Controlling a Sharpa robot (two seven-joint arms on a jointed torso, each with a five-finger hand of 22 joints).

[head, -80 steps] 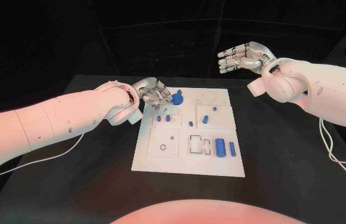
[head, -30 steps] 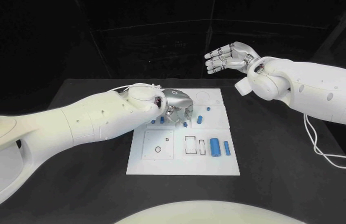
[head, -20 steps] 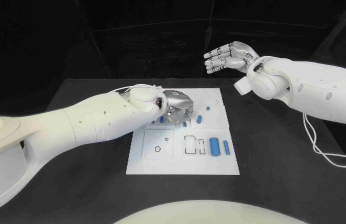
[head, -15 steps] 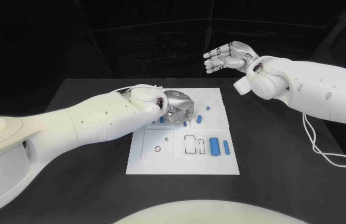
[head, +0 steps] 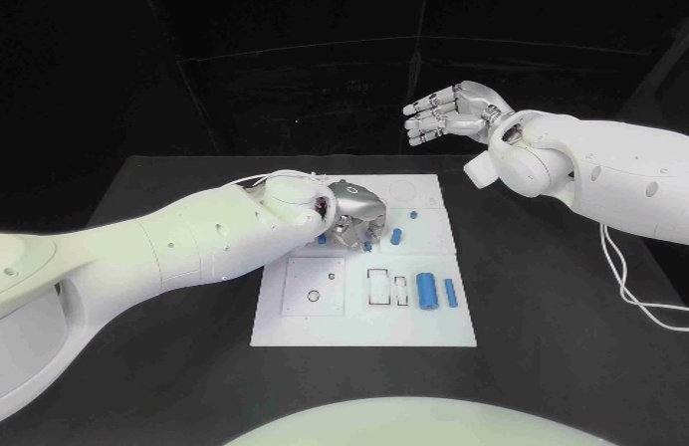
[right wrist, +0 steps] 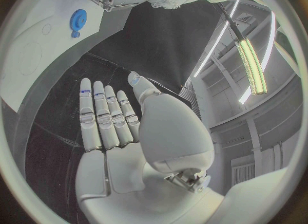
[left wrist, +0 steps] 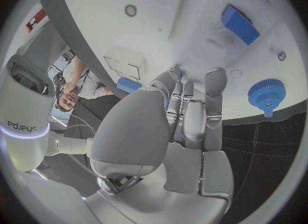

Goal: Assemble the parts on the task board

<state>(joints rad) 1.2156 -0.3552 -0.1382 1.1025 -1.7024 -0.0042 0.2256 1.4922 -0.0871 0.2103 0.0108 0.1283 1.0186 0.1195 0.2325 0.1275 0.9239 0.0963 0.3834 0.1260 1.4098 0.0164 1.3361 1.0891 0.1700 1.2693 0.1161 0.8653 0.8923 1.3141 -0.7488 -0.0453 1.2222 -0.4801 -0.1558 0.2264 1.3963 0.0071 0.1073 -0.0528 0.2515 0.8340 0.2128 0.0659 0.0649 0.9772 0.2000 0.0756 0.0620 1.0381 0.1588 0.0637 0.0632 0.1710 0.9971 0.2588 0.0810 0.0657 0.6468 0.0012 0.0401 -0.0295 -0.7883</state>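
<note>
Lying flat — white task board (head: 366, 327), small blue parts (head: 426, 291)

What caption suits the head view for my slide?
Left robot hand works over the task board; right robot hand hovers open.

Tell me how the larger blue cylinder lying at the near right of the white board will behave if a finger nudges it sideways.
The larger blue cylinder lies on its round side on the flat white task board, so a sideways nudge would probably roll it. It looks like smooth, rigid plastic, so likely stiff and a bit slippery. The slimmer blue cylinder beside it might get bumped.
</note>
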